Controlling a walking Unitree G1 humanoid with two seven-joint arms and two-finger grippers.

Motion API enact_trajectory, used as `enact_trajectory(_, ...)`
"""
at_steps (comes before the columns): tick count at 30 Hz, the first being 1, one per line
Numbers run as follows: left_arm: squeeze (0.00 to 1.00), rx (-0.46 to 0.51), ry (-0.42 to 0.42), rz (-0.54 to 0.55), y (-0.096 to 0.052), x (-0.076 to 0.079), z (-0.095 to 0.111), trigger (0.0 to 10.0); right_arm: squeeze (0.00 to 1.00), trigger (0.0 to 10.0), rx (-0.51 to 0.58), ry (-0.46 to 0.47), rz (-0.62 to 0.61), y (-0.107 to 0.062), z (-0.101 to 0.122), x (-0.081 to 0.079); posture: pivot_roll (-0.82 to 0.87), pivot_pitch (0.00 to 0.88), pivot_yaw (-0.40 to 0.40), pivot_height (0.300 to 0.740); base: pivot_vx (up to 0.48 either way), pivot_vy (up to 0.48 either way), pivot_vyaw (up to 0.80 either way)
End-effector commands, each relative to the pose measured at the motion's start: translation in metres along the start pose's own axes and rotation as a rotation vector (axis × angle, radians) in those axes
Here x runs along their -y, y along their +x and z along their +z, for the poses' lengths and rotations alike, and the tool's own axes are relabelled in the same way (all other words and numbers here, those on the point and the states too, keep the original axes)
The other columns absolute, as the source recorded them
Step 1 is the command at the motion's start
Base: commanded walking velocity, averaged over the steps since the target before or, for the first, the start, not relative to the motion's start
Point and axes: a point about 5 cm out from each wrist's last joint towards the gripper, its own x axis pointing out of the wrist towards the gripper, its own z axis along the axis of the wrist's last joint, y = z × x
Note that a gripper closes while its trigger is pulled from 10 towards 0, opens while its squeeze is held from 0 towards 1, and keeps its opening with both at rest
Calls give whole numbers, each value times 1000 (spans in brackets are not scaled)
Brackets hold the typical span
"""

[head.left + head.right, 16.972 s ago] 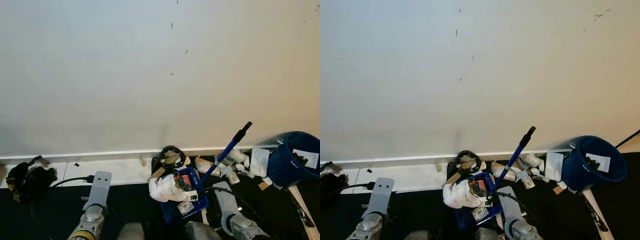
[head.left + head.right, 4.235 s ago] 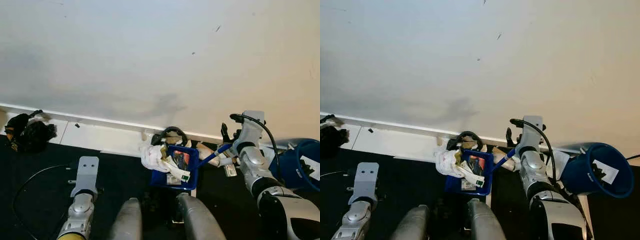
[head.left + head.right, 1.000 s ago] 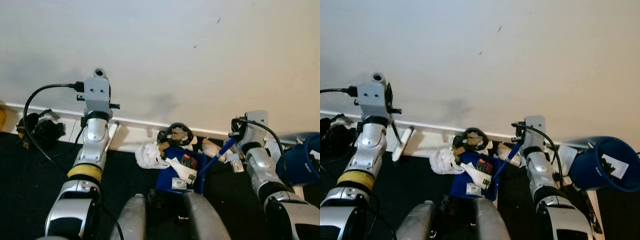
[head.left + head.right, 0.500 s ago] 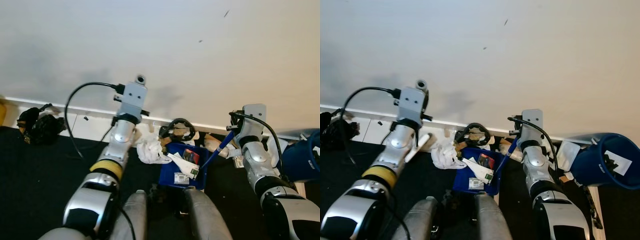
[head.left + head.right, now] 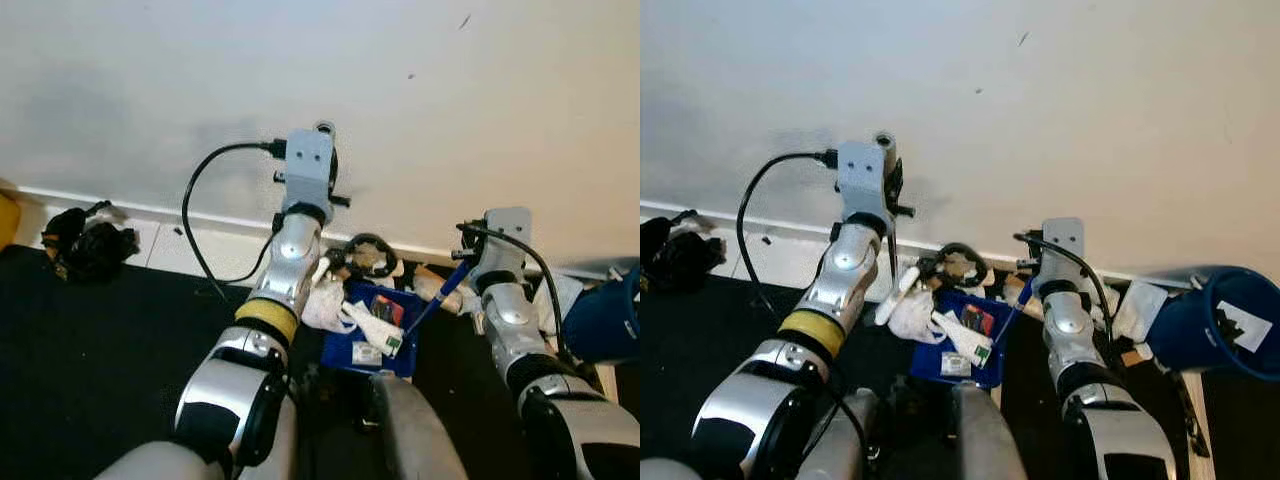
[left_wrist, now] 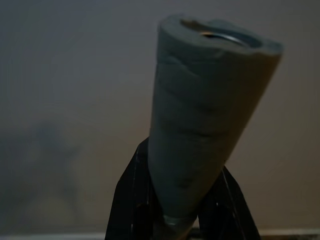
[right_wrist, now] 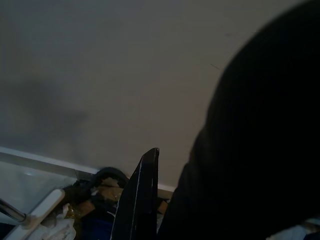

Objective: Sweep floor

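My left gripper point(image 5: 893, 190) is raised in front of the wall and shut on a grey padded broom handle point(image 6: 200, 125). The thin pole drops from it to a white brush head point(image 5: 896, 290), which rests against crumpled white paper point(image 5: 325, 305) at the left rim of the blue dustpan point(image 5: 350, 352). The pan sits on the dark floor by the baseboard and holds paper, labels and other scraps. Its blue handle point(image 5: 430, 300) slopes up to the right into my right gripper point(image 5: 462, 268), which is shut on its black end.
A black ring-shaped object point(image 5: 367, 252) and more litter lie against the white baseboard point(image 5: 200, 250) behind the pan. A blue bin point(image 5: 610, 325) stands upright at the far right. A black bag point(image 5: 90, 245) sits at the left. My legs flank the pan below.
My left arm has swung to the right along the wall, bringing the broom's white head from the baseboard at the left up against the paper beside the dustpan. The right gripper has kept its hold.
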Motion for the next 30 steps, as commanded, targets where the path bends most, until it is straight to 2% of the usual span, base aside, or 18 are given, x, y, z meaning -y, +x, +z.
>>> enact_trajectory(1,0,-3,-111,-59,1,28,7,10000,0,10000,-192,-33,36,-23,-41,-5,93,296,-63,740,0,0,0)
enact_trajectory(3,0,-10,-119,-69,1,31,9,10000,0,10000,-194,-31,35,-23,-42,-5,93,296,-63,740,0,0,0)
enact_trajectory(5,0,-36,-94,-119,-1,38,12,10000,0,10000,-196,-29,33,-24,-42,-6,98,290,-60,740,0,0,0)
enact_trajectory(6,0,-91,-78,-174,-3,41,18,10000,0,10000,-198,-25,32,-23,-42,-7,106,276,-54,740,0,0,0)
enact_trajectory(11,0,-159,-67,-236,-8,45,26,10000,0,10000,-201,-21,30,-23,-42,-7,106,276,-54,740,0,0,0)
enact_trajectory(12,0,-178,-79,-256,-9,46,31,10000,0,10000,-201,-20,29,-23,-42,-7,107,275,-55,740,0,0,0)
enact_trajectory(13,0,-193,-146,-272,-8,46,50,10000,0,10000,-203,-17,30,-22,-41,-8,117,265,-62,740,0,0,0)
enact_trajectory(14,0,-193,-146,-272,-8,46,50,10000,0,10000,-203,-17,30,-22,-41,-8,117,265,-62,740,0,0,0)
enact_trajectory(16,0,-202,-213,-298,-7,46,72,10000,0,10000,-205,-13,30,-21,-40,-9,117,265,-62,740,0,0,0)
enact_trajectory(18,0,-202,-213,-298,-7,46,72,10000,0,10000,-205,-13,30,-21,-40,-9,117,265,-62,740,0,0,0)
enact_trajectory(21,0,-206,-301,-295,-5,43,92,10000,0,10000,-210,-10,32,-20,-40,-10,125,257,-65,740,0,0,0)
enact_trajectory(22,0,-206,-301,-295,-5,43,92,10000,0,10000,-210,-10,32,-20,-40,-10,125,257,-65,740,0,0,0)
enact_trajectory(23,0,-168,-355,-281,-3,40,102,10000,0,10000,-212,-10,32,-20,-40,-11,125,257,-65,740,0,0,0)
enact_trajectory(25,0,-168,-355,-281,-3,40,102,10000,0,10000,-212,-10,32,-20,-40,-11,125,257,-65,740,0,0,0)
enact_trajectory(27,0,-128,-395,-247,-1,30,111,10000,0,10000,-216,-11,32,-20,-41,-11,128,250,-66,740,0,0,0)
enact_trajectory(30,0,-140,-364,-233,-1,20,109,10000,0,10000,-218,-11,34,-20,-41,-11,125,247,-65,740,0,0,0)
